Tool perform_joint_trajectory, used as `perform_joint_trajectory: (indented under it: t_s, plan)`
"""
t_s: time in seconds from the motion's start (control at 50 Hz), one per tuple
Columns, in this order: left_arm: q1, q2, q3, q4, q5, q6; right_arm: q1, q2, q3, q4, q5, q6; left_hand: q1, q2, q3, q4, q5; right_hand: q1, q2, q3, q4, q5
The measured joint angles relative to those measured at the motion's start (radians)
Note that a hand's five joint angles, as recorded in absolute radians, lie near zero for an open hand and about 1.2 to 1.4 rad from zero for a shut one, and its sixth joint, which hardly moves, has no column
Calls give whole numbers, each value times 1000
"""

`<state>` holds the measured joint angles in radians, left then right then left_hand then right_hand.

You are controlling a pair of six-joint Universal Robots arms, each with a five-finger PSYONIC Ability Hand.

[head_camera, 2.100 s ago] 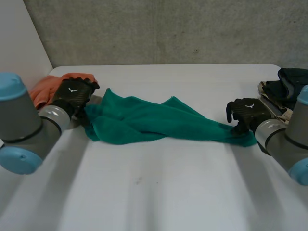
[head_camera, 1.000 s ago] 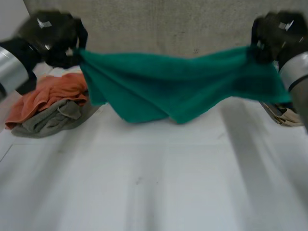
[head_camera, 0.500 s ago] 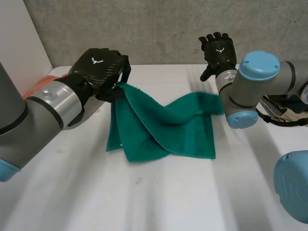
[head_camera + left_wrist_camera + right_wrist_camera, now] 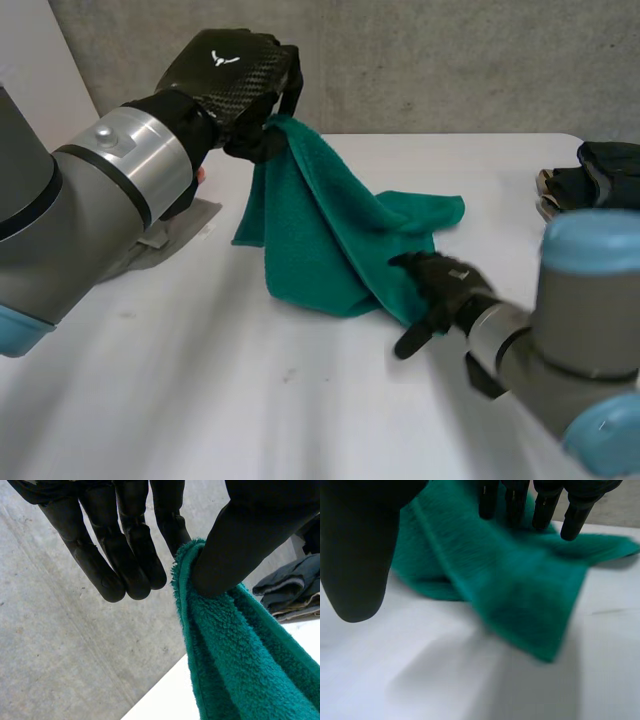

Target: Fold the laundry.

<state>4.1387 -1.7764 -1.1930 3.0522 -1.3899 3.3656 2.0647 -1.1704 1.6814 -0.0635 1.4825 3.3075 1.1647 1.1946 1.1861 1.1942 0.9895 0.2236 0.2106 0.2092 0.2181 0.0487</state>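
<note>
A: Green towel (image 4: pixel 330 235) hangs by one corner from the left hand (image 4: pixel 235 85), with its lower part bunched on the table (image 4: pixel 250 400). Next?
B: Probably the right hand (image 4: pixel 440 290) takes a free lower corner, then pull the edge taut.
A: Hands?
B: Left: thumb pinches the corner against the fingers. Right: fingers straight and spread at the near edge, holding nothing.

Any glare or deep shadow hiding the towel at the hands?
Head view: even light, no glare on the table; green towel plainly lit at left hand and right hand. Left wrist view: pinched edge well lit. Right wrist view: no glare.
</note>
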Motion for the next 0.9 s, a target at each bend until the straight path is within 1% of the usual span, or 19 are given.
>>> perform_joint_trajectory:
  t_s: [0.08, 0.1, 0.12, 0.16, 0.22, 0.24, 0.3, 0.32, 0.4, 0.46, 0.5, 0.52, 0.54, 0.62, 0.68, 0.72, 0.76, 0.82, 0.9]
  plan:
    - [-18, -2, 17, -7, -17, -1, 60, 62, 17, -132, 79, 73, 0, 0, 0, 0, 0, 0, 1, 2, 0, 0]
    - [-18, -2, 17, -7, -17, -1, 60, 62, 17, -132, 79, 73, 0, 0, 0, 0, 0, 0, 1, 2, 0, 0]
    - [-25, -2, 22, -10, -24, -2, 93, 107, -2, -184, 153, 98, 0, 0, 0, 0, 0, 8, 12, 11, 9, 10]
    - [-28, -1, 25, -13, -30, -4, 116, 145, -28, -215, 219, 110, 0, 0, 0, 0, 0, 46, 63, 63, 54, 58]
    - [-28, 1, 24, -14, -34, -7, 140, 199, -74, -238, 313, 117, 0, 0, 0, 0, 0, 305, 318, 302, 289, 296]
    - [-26, 2, 22, -15, -36, -10, 149, 227, -101, -244, 363, 117, 0, 0, 0, 0, 0, 496, 508, 501, 473, 475]
    - [-20, 2, 15, -16, -38, -15, 156, 265, -146, -248, 443, 114, 0, 0, 0, 0, 0, 886, 903, 887, 877, 863]
    - [-14, 3, 10, -16, -39, -17, 155, 272, -159, -247, 470, 111, 0, 0, 0, 0, 0, 923, 959, 949, 943, 936]
    - [5, 1, -6, -16, -41, -20, 139, 251, -168, -246, 497, 94, 0, 0, 0, 0, 0, 924, 967, 976, 975, 951]
    - [28, -2, -24, -16, -39, -19, 105, 186, -153, -243, 475, 46, 0, 0, 0, 0, 0, 924, 967, 976, 977, 952]
    - [51, -9, -38, -15, -37, -18, 68, 120, -139, -239, 422, -22, 0, 0, 0, 0, 0, 924, 967, 977, 977, 951]
    - [65, -18, -46, -15, -33, -16, 41, 74, -131, -231, 371, -80, 0, 0, 0, 0, 0, 924, 967, 978, 977, 951]
    - [72, -23, -49, -16, -32, -15, 33, 62, -129, -228, 355, -98, 0, 0, 0, 0, 0, 924, 967, 978, 977, 951]
    - [119, -83, -62, -24, -5, -1, -62, -57, -135, -144, 143, -344, 0, 0, 0, 0, 0, 924, 967, 978, 977, 952]
    - [148, -159, -57, -43, 28, 19, -120, -91, -180, -10, 17, -533, 0, 0, 0, 0, 0, 924, 967, 978, 978, 954]
    - [162, -213, -40, -58, 50, 38, -143, -86, -230, 100, -36, -640, 0, 0, 0, 0, 0, 924, 967, 978, 978, 954]
    - [175, -283, -7, -81, 79, 67, -154, -63, -297, 219, -69, -727, 0, 0, 0, 0, 0, 924, 967, 978, 978, 954]
    - [185, -366, 81, -107, 111, 116, -138, 1, -417, 309, -79, -773, 0, 1, 2, 0, 0, 924, 967, 981, 978, 955]
    - [193, -446, 269, -126, 133, 183, -103, 118, -643, 288, -43, -762, 0, 2, 3, 3, 0, 924, 967, 982, 978, 954]
